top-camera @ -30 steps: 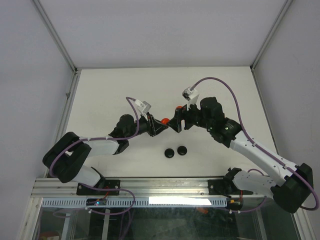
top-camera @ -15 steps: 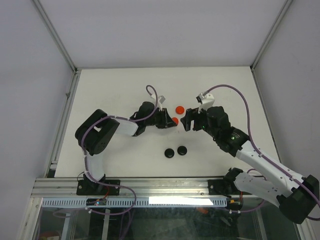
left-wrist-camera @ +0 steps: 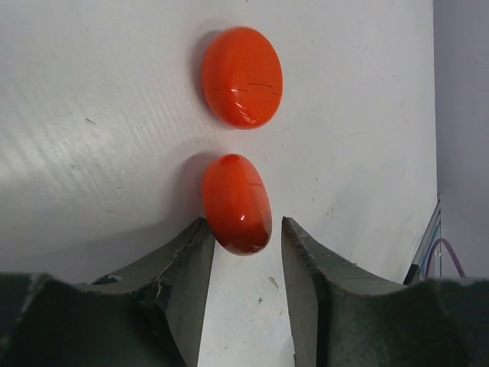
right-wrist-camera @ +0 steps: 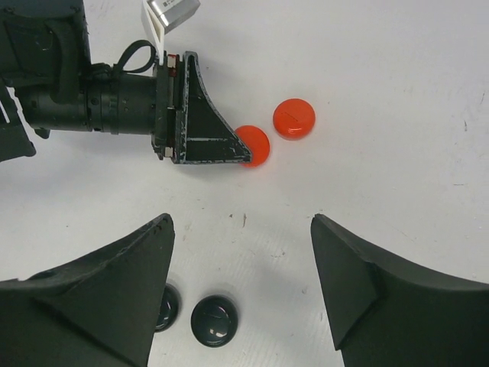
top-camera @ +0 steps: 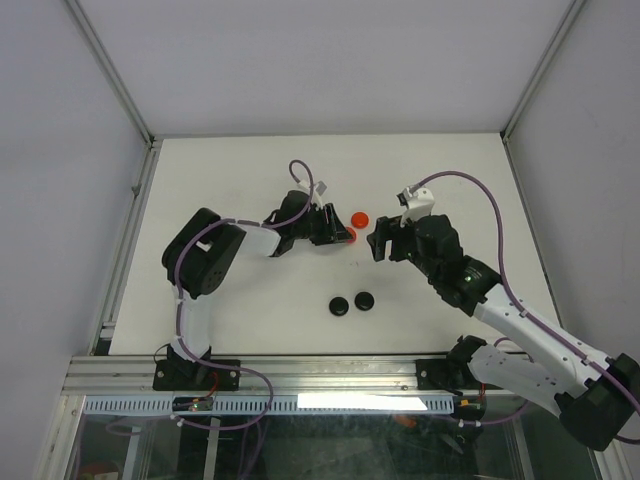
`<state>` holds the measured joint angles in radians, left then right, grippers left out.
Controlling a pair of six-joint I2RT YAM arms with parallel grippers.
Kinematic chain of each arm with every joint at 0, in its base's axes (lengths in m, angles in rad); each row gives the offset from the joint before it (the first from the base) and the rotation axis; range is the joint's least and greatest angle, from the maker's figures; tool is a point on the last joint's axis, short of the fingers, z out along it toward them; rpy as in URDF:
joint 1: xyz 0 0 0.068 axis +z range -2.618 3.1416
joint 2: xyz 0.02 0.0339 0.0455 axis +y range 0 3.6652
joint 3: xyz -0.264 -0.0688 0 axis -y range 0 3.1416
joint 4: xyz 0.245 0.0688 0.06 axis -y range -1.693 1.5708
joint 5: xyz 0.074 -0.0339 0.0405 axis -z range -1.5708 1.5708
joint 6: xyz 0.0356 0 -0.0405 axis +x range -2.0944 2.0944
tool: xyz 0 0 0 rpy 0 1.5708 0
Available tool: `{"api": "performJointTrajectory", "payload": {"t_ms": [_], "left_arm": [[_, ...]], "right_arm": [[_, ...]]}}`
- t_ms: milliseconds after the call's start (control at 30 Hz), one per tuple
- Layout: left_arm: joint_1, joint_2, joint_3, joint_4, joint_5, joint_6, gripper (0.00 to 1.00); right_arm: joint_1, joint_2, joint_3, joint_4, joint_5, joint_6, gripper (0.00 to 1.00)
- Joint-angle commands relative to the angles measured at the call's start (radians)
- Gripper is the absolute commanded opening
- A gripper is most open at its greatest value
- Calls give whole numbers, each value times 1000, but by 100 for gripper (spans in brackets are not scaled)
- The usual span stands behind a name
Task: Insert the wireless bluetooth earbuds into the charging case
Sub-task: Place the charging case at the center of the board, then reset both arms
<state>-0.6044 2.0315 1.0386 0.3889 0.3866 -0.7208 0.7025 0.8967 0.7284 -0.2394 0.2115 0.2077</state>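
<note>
While the right tool (right-wrist-camera: 241, 222) gapes empty, the part-spread left tool (left-wrist-camera: 244, 222) flanks a red disc (left-wrist-camera: 235, 202)

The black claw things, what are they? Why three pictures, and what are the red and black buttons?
They are two robot arms bolted to a table. One picture looks down from above; the other two come from a camera on each wrist. Each arm ends in a two-finger gripper. On the table lie two red discs and two black discs. The left gripper has a finger on either side of one red disc; I cannot tell whether it pinches it. The right gripper is wide open and holds nothing.
</note>
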Motion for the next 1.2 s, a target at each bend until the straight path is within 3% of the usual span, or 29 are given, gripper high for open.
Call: {"api": "performJointTrajectory", "payload": {"t_ms": [0, 233, 333, 433, 733, 933, 1167], "left_arm": [[33, 9, 21, -69, -51, 0, 46], [48, -76, -33, -103, -100, 28, 57], [61, -154, -96, -126, -147, 43, 69], [79, -256, -160, -165, -218, 61, 80], [101, -681, -264, -397, -406, 110, 98], [101, -974, -234, -622, -589, 206, 99], [101, -1293, -210, -729, -721, 391, 99]], "right_arm": [[-3, -31, 12, 27, 44, -3, 76], [-2, -61, 29, -28, 113, 0, 78], [-2, -98, 29, -64, 168, 11, 81], [-3, -142, 21, -86, 205, 23, 86], [-3, -261, 38, -194, 322, 37, 96], [-2, -325, 61, -251, 385, 41, 99], [-3, -358, 55, -255, 424, 41, 99]]}}
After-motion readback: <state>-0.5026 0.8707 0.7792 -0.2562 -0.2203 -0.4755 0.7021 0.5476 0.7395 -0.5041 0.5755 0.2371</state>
